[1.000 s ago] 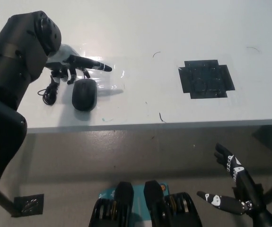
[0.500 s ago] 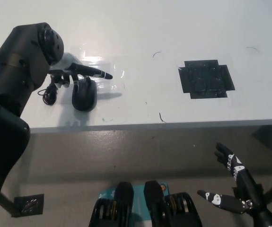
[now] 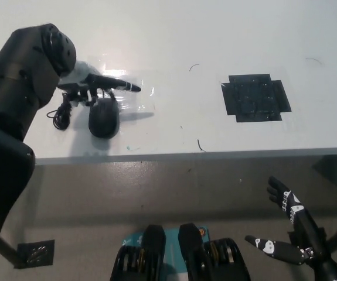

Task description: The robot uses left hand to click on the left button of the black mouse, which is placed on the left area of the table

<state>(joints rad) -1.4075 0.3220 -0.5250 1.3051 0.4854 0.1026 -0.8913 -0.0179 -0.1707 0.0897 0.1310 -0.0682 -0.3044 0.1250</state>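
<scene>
Toward the upper left of the frame, in the head view, my left robot hand (image 3: 92, 86) hangs just over the far end of the small black rounded plastic mouse (image 3: 104, 116), which lies on the white counter (image 3: 174, 35) with its coiled black cable (image 3: 60, 116) beside it. One finger (image 3: 121, 85) points straight toward picture right, past the mouse; the others curl down at the button end. Whether any of them touches the left button I cannot tell, so I judge the click not yet confirmed: reach done, press still unsure. At lower right, below the counter edge, my black right robot hand (image 3: 291, 225) rests spread and empty.
</scene>
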